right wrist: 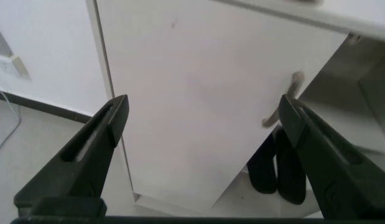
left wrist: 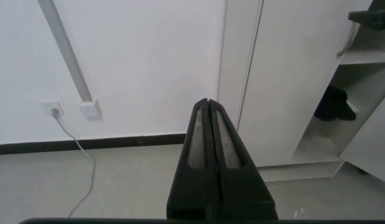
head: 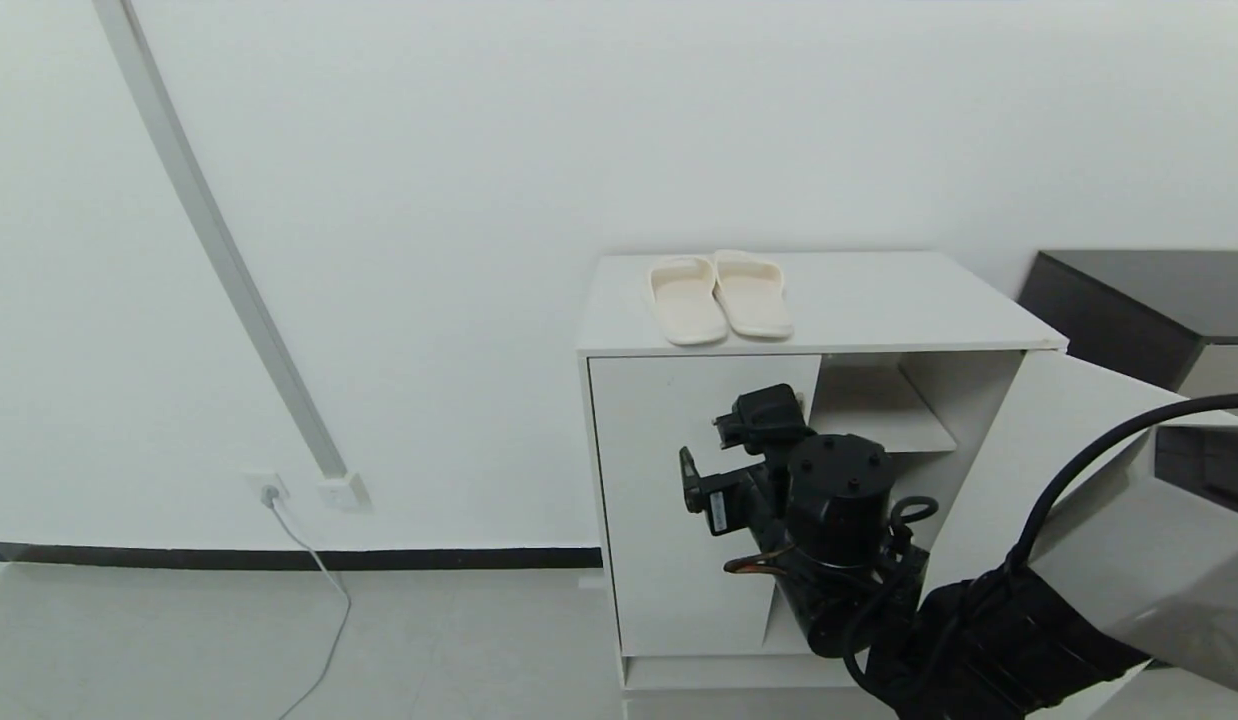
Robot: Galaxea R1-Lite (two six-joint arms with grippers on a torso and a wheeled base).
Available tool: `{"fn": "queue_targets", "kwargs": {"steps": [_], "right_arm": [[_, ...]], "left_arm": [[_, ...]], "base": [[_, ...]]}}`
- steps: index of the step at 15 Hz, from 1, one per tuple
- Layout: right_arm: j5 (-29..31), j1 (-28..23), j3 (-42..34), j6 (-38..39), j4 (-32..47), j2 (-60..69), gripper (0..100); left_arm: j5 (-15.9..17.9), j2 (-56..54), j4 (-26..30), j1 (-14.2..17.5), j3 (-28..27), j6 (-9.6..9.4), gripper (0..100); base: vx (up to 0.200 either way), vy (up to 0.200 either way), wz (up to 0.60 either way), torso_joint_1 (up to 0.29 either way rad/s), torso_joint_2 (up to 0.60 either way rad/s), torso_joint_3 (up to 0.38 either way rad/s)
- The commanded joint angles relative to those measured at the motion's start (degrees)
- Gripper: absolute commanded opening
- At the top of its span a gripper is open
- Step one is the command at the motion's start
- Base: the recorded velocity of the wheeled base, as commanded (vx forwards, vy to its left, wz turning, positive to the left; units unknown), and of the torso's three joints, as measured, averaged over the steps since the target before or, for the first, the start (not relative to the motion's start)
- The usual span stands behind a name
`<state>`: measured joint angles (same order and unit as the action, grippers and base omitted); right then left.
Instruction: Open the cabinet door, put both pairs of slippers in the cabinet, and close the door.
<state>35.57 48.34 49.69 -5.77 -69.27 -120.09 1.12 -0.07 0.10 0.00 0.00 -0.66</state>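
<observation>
The right gripper has its fingers spread wide, holding nothing and touching nothing. It faces the closed left door of the white cabinet, near the door's handle. In the head view the arm stands before the cabinet at about 4 o'clock. The right door is swung open toward 3 o'clock. The cream slippers lie side by side on the cabinet top, at 12 o'clock from the arm. The black slippers stand together on the cabinet floor inside, below the shelf. The left gripper has its fingers pressed together, empty, well apart from the cabinet. A wall socket sits at 9 o'clock.
</observation>
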Motion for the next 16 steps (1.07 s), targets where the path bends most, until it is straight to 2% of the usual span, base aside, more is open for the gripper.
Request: {"fn": "queue_targets", "kwargs": {"steps": [1,9,16], "right_arm": [[0.02,0.18,-0.65,-0.12,-0.69,-0.14,100],[0.02,-0.08,-3.72,-0.21,-1.49,3.46,100],[-1.82,-1.40,-4.07,-0.21,-1.49,3.28,100]], "left_arm": [[-0.07,0.07,-0.01,0.00,0.00,0.13,0],[-0.15,0.07,-0.10,0.00,0.00,0.13,0],[-0.15,0.07,-0.10,0.00,0.00,0.04,0]], "base": [[0.000,0.000,0.00,0.232,-0.53,-0.305],[0.000,0.000,0.00,0.252,-0.58,-0.324],[0.000,0.000,0.00,0.183,-0.40,-0.218]]}}
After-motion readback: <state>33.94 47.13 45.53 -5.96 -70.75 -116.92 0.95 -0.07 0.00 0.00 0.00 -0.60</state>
